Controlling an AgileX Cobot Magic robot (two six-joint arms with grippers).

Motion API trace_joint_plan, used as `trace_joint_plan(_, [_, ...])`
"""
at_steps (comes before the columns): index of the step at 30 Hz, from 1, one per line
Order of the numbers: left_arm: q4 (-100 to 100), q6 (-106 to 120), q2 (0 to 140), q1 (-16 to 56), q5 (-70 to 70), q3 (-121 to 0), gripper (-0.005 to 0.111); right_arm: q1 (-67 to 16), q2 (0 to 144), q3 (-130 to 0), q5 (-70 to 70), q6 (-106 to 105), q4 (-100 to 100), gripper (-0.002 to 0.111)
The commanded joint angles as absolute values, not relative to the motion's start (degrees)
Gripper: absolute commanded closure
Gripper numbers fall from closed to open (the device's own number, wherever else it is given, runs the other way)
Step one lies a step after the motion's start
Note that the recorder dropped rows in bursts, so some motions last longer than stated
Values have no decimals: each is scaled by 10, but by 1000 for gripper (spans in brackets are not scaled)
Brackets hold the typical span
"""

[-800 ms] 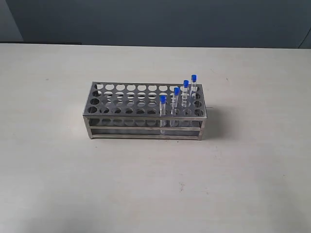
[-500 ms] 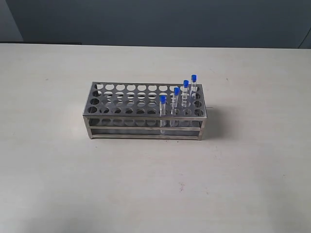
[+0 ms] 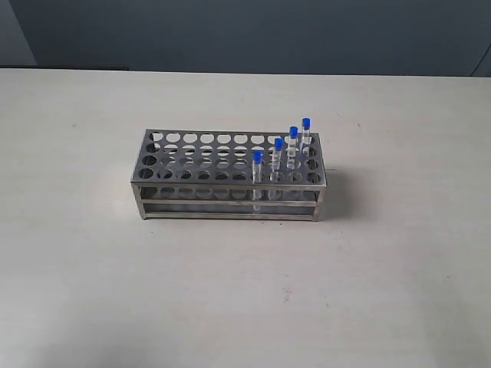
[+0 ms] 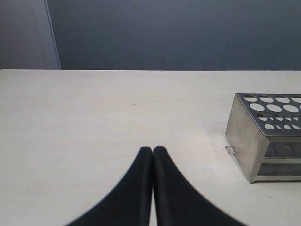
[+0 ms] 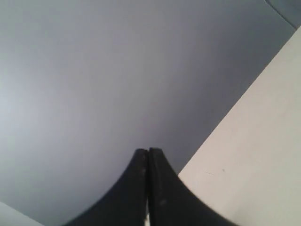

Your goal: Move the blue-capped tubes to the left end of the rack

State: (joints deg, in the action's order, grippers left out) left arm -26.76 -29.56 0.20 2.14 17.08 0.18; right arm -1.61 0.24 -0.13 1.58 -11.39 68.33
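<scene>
The rack (image 3: 215, 182) stands in the middle of the counter (image 3: 230, 307), one long side on the near side. The four blue-capped tubes (image 3: 278, 144) stand upright at its right end, in a diagonal from near-left to far-right. They seem to sit one per row, though the holes are hard to read. The left tool (image 4: 153, 151) is pinched closed on nothing, apart from the rack's left end. The right tool (image 5: 148, 151) is also closed, gripping nothing.

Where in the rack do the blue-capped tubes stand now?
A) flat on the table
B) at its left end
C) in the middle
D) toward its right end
D: in the exterior view the four blue-capped tubes stand upright in holes toward the right end of the rack, and its left holes are empty.
</scene>
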Motion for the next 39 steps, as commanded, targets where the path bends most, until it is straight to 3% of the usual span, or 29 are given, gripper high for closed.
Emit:
trace_joint_plan(1, [-267,-296,0,25,167,0,106,-17,0,0,-34,-82,825,109])
trace_joint_plan(4, [-267,-296,0,25,167,0,106,-17,0,-16,20,-101,778,109])
trace_joint_plan(10, [-266,-296,0,25,168,0,106,-20,54,-180,118,-290,556,109])
trace_joint_plan(16, [-266,-296,0,25,168,0,106,-35,406,-425,332,-289,404,109])
trace_joint_plan(22, [-266,-296,0,25,168,0,106,-178,752,-671,502,-254,324,109])
trace_joint_plan(27, [-266,-296,0,25,168,0,106,-326,893,-754,513,-143,175,109])
trace_joint_plan(32, [-266,-296,0,25,168,0,106,-393,964,-794,506,-119,133,109])
trace_joint_plan(35, [-266,-296,0,25,168,0,106,-419,987,-807,485,-123,132,97])
trace_joint_plan(39, [-267,-296,0,25,166,0,106,-435,1008,-816,458,-123,115,69])
